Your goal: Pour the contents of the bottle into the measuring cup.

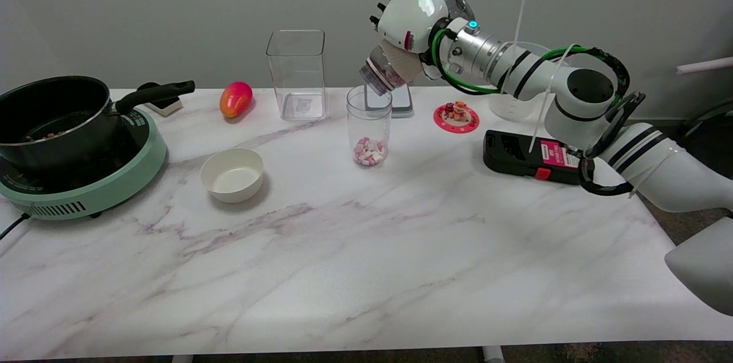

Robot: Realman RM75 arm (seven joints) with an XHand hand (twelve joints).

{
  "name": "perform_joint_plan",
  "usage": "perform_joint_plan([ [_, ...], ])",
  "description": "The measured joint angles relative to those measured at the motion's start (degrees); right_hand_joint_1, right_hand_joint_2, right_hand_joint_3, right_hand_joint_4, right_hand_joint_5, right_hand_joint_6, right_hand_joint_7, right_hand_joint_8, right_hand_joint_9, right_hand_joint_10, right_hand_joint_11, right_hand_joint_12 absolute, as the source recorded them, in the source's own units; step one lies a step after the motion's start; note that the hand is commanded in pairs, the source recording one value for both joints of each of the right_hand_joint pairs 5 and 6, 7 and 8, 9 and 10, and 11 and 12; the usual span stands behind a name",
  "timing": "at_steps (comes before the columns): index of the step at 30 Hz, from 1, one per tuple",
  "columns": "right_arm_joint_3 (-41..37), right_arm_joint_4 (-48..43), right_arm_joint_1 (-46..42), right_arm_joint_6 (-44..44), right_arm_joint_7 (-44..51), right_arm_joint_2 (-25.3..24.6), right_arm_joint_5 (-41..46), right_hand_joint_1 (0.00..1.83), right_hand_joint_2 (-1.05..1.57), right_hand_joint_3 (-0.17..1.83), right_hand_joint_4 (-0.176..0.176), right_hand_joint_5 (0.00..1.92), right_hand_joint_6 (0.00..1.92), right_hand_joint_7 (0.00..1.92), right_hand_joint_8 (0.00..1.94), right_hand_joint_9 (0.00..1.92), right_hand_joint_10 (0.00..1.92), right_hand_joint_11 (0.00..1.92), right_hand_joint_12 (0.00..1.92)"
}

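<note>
Right hand [409, 19] grasps bottle [382, 72], tipped mouth-down just above measuring cup [369, 125] on table [366, 248] so pink-white pieces drop in; some already at cup bottom.

The right arm [572, 94] is glossy white with black bands, green and black cables, white zip ties and a small blue light; the hand [409, 16] is white with black fingertips.

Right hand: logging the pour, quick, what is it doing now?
Right hand: holds the bottle, tipped mouth-down over the measuring cup.
</note>
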State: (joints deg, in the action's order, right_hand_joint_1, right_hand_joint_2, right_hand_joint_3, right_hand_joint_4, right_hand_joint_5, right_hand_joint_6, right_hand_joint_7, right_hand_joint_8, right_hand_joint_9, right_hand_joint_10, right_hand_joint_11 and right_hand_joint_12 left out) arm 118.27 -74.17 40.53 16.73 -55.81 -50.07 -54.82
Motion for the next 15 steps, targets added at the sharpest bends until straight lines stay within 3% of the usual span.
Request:
perform_joint_plan([
  [15,-0.83,0.48,1.47,2.22,-7.08,-0.11,-8.13,1.51,0.43,1.2,0.0,1.5,1.5,1.52,1.52,1.35,1.35,1.14,1.14],
])
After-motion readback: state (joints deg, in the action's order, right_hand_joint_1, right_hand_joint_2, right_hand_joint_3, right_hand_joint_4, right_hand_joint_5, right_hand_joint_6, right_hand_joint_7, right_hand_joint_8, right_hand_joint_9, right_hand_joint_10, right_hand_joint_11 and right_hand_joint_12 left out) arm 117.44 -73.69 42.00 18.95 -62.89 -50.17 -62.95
